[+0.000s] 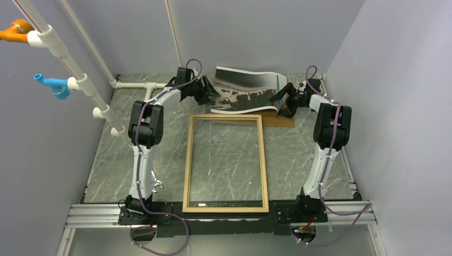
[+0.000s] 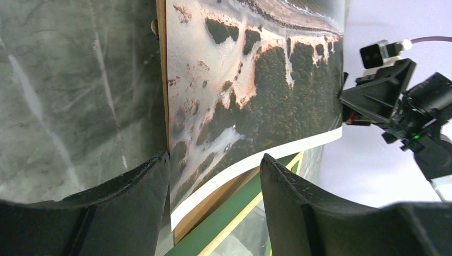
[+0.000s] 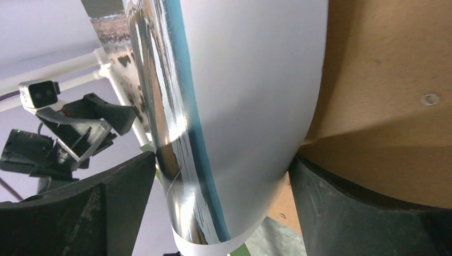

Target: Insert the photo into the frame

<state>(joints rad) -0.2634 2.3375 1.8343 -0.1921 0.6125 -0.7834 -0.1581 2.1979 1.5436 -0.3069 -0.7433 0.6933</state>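
Note:
The photo (image 1: 245, 86) is at the back of the table, its brown-and-white landscape facing up and its right side bowed upward. It rests partly on the brown backing board (image 1: 280, 121). My left gripper (image 1: 209, 95) is at the photo's left end, jaws apart around a corner of it (image 2: 250, 90); the sheet's edge touches the left finger (image 2: 144, 186). My right gripper (image 1: 281, 100) is open, and the curled edge with the blue stripe (image 3: 240, 106) sits between its fingers. The frame (image 1: 187, 160) lies flat in the middle, tan face up.
White pipes (image 1: 80, 80) with an orange (image 1: 16, 29) and a blue fitting (image 1: 53, 85) run down the left wall. Grey walls close in the back and both sides. A metal rail (image 1: 90, 213) lines the near edge by the arm bases.

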